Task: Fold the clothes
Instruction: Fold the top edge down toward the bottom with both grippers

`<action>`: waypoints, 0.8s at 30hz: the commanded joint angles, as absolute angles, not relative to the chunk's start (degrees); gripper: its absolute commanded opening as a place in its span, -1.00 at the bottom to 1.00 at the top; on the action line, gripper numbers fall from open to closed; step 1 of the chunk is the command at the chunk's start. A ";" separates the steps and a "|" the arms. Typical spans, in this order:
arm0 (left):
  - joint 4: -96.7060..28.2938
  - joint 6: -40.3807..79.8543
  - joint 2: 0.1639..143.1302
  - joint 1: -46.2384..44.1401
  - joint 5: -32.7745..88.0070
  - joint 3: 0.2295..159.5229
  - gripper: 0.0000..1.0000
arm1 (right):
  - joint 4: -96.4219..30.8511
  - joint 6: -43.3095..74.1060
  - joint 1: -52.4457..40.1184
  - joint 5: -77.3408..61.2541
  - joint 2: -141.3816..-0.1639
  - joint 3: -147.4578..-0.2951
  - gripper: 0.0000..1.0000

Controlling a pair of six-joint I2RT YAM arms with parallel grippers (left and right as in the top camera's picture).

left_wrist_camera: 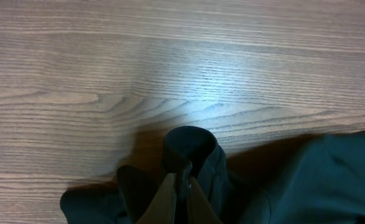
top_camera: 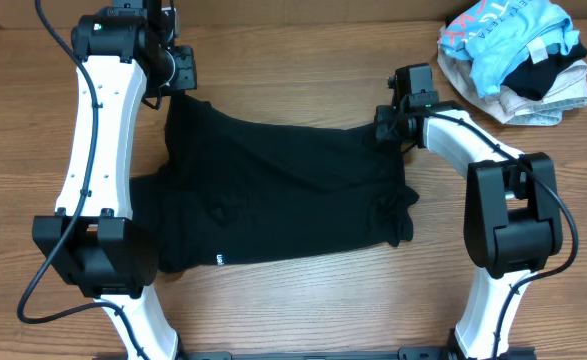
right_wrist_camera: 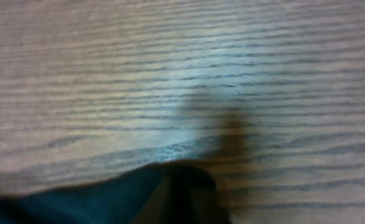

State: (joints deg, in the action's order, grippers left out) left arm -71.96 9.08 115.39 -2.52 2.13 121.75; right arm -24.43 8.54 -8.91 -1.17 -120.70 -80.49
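Overhead: illegible white tag, blk garment

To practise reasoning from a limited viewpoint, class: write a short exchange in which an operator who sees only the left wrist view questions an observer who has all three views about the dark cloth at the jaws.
Operator: Dark cloth is bunched at my left jaws. What is it part of?
Observer: A black garment spread out across the table. Your jaws are at its far left corner.
Operator: Where are the right jaws?
Observer: At the garment's far right corner. The right wrist view shows cloth reaching them, but it is too blurred to confirm a grip.
Operator: Anything else on the table?
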 commanded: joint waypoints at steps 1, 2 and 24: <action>-70.91 9.43 114.13 -2.28 2.79 121.99 -0.92 | -24.64 8.54 -8.05 -1.87 -120.36 -83.07 -0.92; -70.59 9.45 114.13 -2.28 2.79 121.99 -0.92 | -25.91 8.54 -7.81 -2.81 -120.22 -84.36 -0.92; -83.13 10.13 114.13 1.30 -1.04 121.99 -0.92 | -78.22 8.10 -0.49 -7.86 -112.18 -107.22 -0.93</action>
